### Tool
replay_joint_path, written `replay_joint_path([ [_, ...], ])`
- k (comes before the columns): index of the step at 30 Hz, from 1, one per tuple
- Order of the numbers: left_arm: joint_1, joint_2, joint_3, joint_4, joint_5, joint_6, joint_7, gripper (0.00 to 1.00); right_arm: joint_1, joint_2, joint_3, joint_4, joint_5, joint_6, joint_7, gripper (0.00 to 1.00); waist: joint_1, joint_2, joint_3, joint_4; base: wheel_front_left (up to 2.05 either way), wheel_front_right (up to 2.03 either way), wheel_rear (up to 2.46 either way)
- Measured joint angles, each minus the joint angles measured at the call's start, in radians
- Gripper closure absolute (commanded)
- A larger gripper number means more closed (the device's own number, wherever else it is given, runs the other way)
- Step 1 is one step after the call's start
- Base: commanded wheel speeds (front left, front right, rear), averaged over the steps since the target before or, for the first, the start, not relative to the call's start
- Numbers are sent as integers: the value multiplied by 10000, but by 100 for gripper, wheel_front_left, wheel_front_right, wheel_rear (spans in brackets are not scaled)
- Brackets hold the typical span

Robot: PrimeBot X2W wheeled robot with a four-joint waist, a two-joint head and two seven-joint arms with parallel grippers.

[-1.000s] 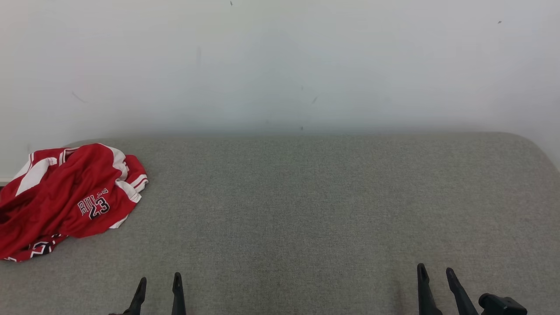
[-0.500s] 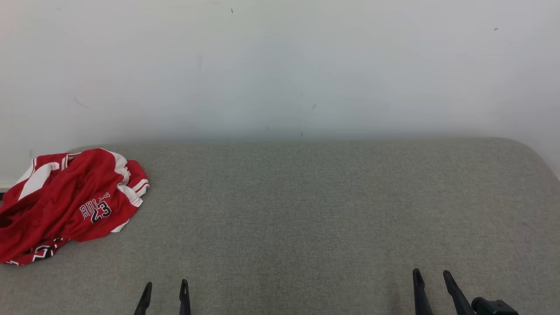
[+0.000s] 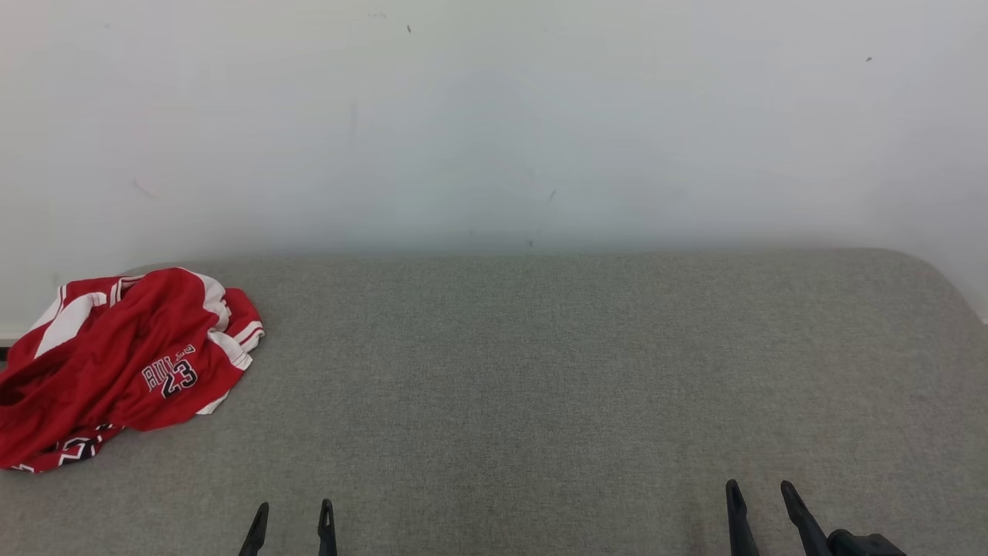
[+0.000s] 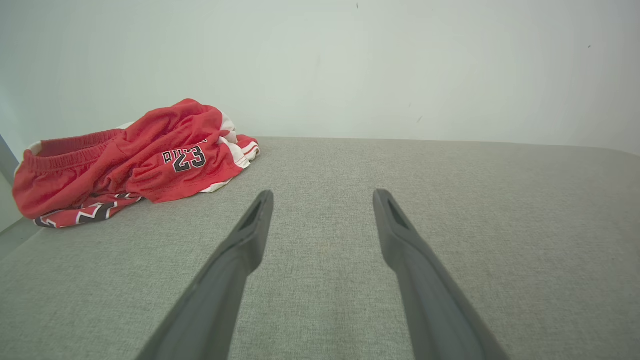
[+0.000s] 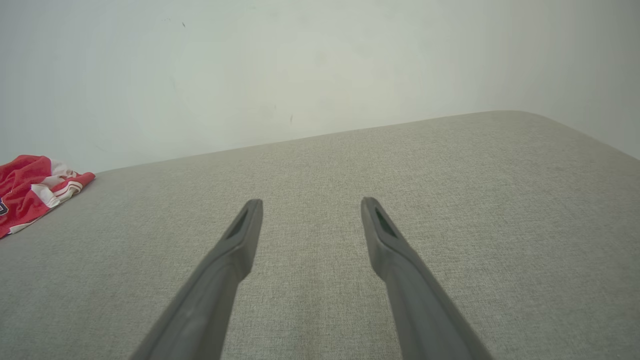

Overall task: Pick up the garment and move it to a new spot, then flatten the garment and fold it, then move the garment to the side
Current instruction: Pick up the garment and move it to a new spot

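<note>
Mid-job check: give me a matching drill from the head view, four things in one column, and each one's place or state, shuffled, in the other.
Things:
1. garment
2. left gripper
3. right gripper
4. wall

Place or state:
A. open, bottom right
B. crumpled, at the left end of the grey surface
C. white, at the back
D. open, bottom left of centre

Pairs: 1-B, 2-D, 3-A, 4-C
</note>
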Motion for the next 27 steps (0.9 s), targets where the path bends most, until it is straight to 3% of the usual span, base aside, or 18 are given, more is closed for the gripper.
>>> replay_joint_path([
  [15,-64,-10,42,136,13,2,0,0,58,-4,-59,-2,69,0,-4,0,0,0,61,424,0,0,0],
  [27,-49,148,299,198,27,48,-2,0,66,-2,196,217,370,0,-184,0,0,2,28,1786,0,0,0],
])
